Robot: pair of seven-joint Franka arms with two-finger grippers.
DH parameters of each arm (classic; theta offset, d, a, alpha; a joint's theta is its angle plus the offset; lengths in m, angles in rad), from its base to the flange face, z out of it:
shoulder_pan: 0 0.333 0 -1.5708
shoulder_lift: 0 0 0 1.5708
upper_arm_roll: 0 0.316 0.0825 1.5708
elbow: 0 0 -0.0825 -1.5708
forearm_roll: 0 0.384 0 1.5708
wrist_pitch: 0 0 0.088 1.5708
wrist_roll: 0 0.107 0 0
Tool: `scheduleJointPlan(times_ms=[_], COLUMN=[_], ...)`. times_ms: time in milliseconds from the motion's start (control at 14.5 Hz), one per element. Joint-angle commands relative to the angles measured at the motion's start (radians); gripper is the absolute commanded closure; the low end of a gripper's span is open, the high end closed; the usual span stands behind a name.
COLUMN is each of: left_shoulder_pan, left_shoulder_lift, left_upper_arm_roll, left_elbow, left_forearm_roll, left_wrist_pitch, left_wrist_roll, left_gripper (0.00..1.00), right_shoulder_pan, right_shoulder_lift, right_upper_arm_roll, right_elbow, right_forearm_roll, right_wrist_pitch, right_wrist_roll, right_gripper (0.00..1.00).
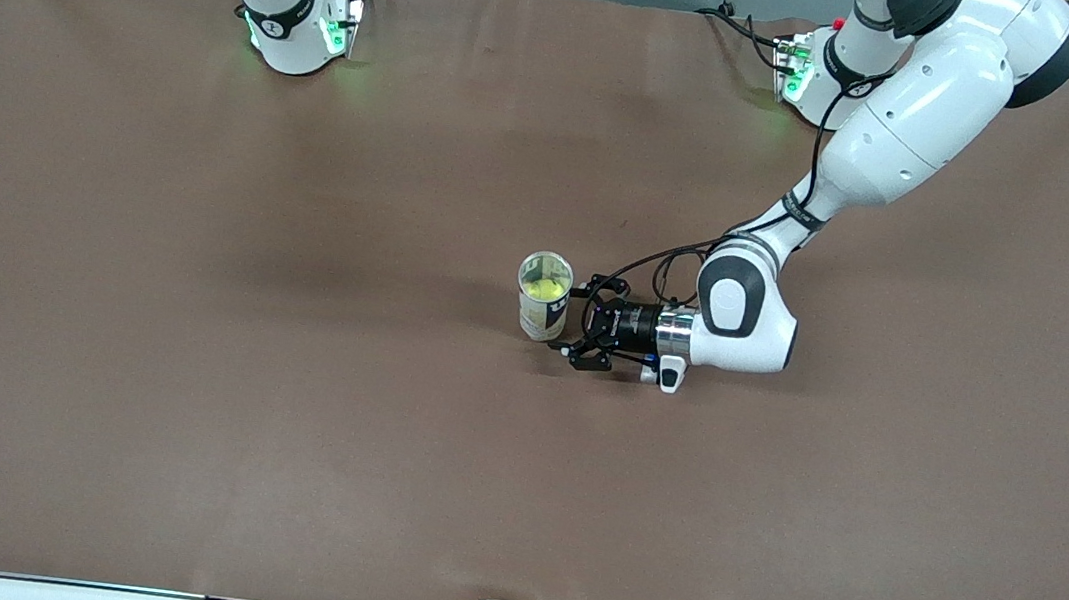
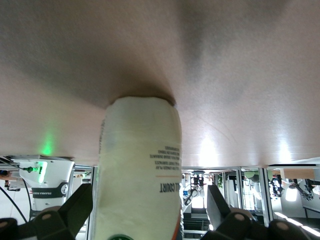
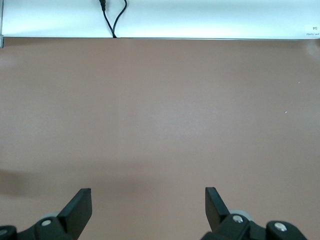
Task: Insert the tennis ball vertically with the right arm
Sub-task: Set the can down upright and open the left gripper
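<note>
A clear tennis-ball can (image 1: 543, 297) stands upright on the brown table (image 1: 280, 412), near its middle. A yellow tennis ball (image 1: 547, 288) sits inside it, seen through the open top. My left gripper (image 1: 572, 320) lies low and level beside the can, on the side toward the left arm's end of the table. It is open, with its fingers to either side of the can. In the left wrist view the can (image 2: 140, 175) fills the space between the fingers (image 2: 80, 205), with a gap at one side. My right gripper (image 3: 148, 192) is open and empty over bare table; it shows at the left edge of the front view.
The right arm's base (image 1: 294, 21) and the left arm's base (image 1: 807, 69) stand at the table's edge farthest from the front camera. A black cable (image 3: 112, 17) hangs past the table's edge in the right wrist view.
</note>
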Motion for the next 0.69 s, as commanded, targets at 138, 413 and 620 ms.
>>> scheduleJointPlan(times_ms=[138, 413, 620], left_shoulder_pan=[0.021, 0.021, 0.020], left_shoulder_lift=[-0.023, -0.023, -0.033], left_upper_arm_roll=[-0.002, 0.009, 0.022], left_elbow=[-0.039, -0.053, -0.053], left_forearm_roll=[0.043, 0.105, 0.132], left_wrist_pitch=[-0.018, -0.018, -0.018], left_wrist_roll=[0.008, -0.001, -0.006], left_gripper=[0.00, 0.00, 0.00], right_shoulder_pan=[-0.007, -0.003, -0.007], right_shoulder_lift=[-0.001, -0.001, 0.002], right_upper_arm_roll=[0.000, 0.006, 0.003], right_elbow=[0.011, 0.013, 0.011], right_forearm_roll=[-0.011, -0.012, -0.017], right_wrist_pitch=[-0.014, -0.011, -0.012], right_wrist_roll=[0.000, 0.000, 0.000], right_gripper=[0.00, 0.00, 0.00])
